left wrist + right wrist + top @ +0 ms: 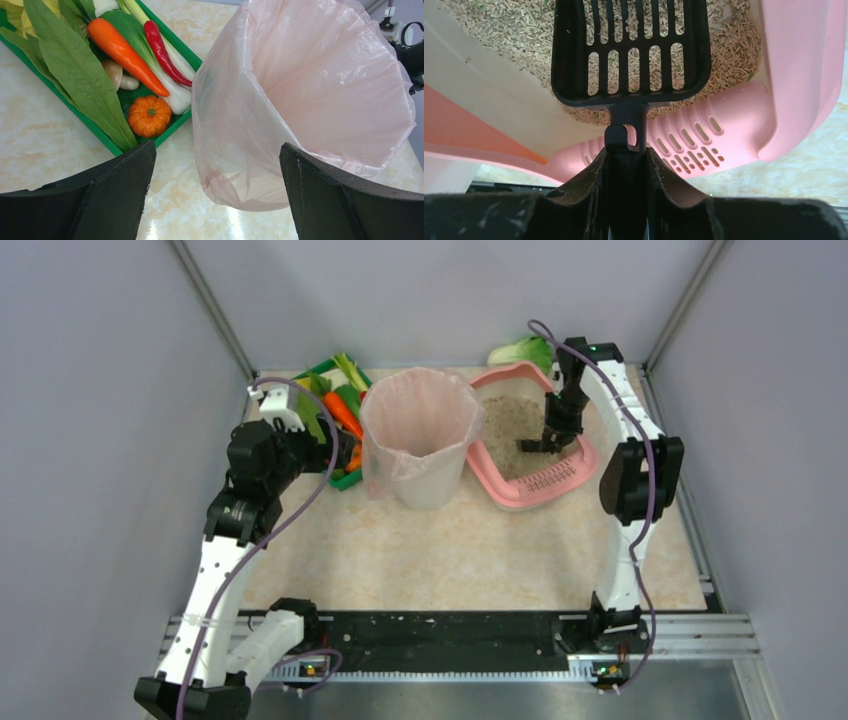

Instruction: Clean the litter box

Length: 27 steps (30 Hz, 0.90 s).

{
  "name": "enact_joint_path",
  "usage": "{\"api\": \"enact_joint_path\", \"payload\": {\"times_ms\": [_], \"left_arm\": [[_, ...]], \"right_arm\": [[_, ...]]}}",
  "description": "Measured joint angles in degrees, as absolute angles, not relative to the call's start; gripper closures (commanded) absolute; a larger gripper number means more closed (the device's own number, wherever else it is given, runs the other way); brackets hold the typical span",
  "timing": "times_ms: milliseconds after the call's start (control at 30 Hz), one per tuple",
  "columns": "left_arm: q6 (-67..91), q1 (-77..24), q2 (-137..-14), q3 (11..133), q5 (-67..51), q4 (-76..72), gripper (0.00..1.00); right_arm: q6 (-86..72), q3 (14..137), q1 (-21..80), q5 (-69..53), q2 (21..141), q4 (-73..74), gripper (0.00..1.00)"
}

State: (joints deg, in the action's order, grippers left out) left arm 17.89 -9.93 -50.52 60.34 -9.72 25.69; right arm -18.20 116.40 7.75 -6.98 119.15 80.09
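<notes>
The pink litter box (575, 475) sits at the back right of the table, its slotted lip toward me, with beige pellet litter (505, 435) inside. It also shows in the right wrist view (744, 135). My right gripper (626, 150) is shut on the handle of a black slotted scoop (631, 55), which hangs over the litter at the lip end. In the top view the right gripper (548, 435) is over the box. My left gripper (215, 165) is open and empty, raised high beside the pink-lined bin (310, 90). In the top view the left gripper (345, 455) is left of the bin.
The pink-lined bin (418, 435) stands between the arms, just left of the litter box. A green tray (170, 130) of vegetables, with a carrot (125, 52) and a small pumpkin (149, 115), lies at the back left. A leafy green (520, 350) lies behind the litter box.
</notes>
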Motion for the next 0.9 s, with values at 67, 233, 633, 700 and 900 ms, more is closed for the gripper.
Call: {"api": "enact_joint_path", "payload": {"times_ms": [67,233,633,700,900], "left_arm": [[17.85,-9.93,-50.54,60.38,-9.61,25.69,0.02],[17.85,-9.98,-51.03,60.97,-9.56,25.76,0.01],[17.72,-10.04,-52.21,62.00,-8.93,26.52,0.02],[17.58,-10.09,-52.45,62.26,-8.64,26.92,0.02],[17.26,-10.13,-53.56,63.13,-7.86,27.22,0.02]], "right_arm": [[-18.13,116.64,7.75,-6.98,120.20,80.16,1.00],[-18.09,119.15,7.75,-6.83,122.43,80.34,1.00],[-17.63,129.95,7.75,-5.65,130.78,82.28,1.00],[-17.08,131.48,7.75,-5.54,131.79,82.37,1.00],[-15.05,134.43,8.27,-4.99,134.58,81.54,1.00]]}}
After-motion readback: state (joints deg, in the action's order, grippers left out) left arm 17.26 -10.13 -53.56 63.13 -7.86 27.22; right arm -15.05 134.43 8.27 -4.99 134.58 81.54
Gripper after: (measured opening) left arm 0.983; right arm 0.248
